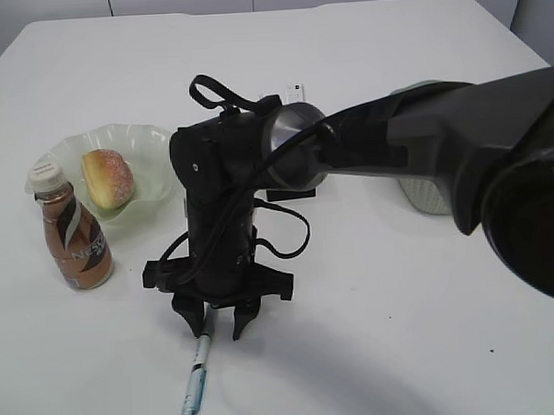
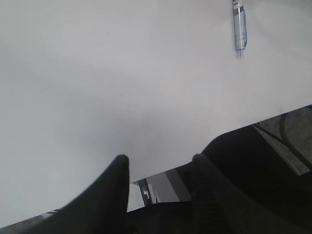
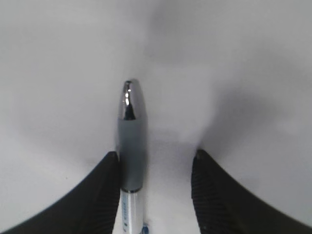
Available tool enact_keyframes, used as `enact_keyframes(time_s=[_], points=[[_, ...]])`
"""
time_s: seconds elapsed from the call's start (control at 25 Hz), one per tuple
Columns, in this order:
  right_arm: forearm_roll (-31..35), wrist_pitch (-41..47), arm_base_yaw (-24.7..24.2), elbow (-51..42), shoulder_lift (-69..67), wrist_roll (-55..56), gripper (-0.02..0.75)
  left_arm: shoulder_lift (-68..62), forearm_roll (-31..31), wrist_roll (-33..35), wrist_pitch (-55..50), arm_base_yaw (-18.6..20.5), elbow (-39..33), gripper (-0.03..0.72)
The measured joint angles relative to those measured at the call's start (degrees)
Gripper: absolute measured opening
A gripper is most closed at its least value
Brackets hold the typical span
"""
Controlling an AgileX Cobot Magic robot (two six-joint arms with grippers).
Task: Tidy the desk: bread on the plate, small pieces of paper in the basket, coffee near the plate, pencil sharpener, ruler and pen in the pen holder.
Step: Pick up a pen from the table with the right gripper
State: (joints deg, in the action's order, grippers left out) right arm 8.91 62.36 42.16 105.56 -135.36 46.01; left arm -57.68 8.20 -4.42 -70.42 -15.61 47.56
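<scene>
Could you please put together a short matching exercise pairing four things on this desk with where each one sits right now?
Things:
1. bread
2. coffee
3. pen
4. right end effector

Places:
A. lying flat on the desk, near the front edge
B. standing upright beside the plate
C. on the plate
D. lowered over one end of the pen, jaws apart

Pairs: 1-C, 2-B, 3-A, 4-D

Pen (image 3: 131, 146) between spread pincer (image 3: 156, 195) fingers, against left one.

You're looking down slantwise across the desk (image 1: 402, 331); both wrist cameras, only one close above it, are sharing the pen (image 3: 131, 146).
</scene>
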Motion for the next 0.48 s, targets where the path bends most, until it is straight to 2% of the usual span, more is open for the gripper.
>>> enact_keyframes(time_s=[0.28,0.48], points=[[-0.6,-0.2,0.2,0.0,-0.1,0.2,0.362,0.0,0.0,0.0,0.0,0.0,0.0,0.307],[-0.4,-1.2,0.2,0.0,-0.1,0.5,0.297,0.0,0.0,0.0,0.0,0.0,0.0,0.307]])
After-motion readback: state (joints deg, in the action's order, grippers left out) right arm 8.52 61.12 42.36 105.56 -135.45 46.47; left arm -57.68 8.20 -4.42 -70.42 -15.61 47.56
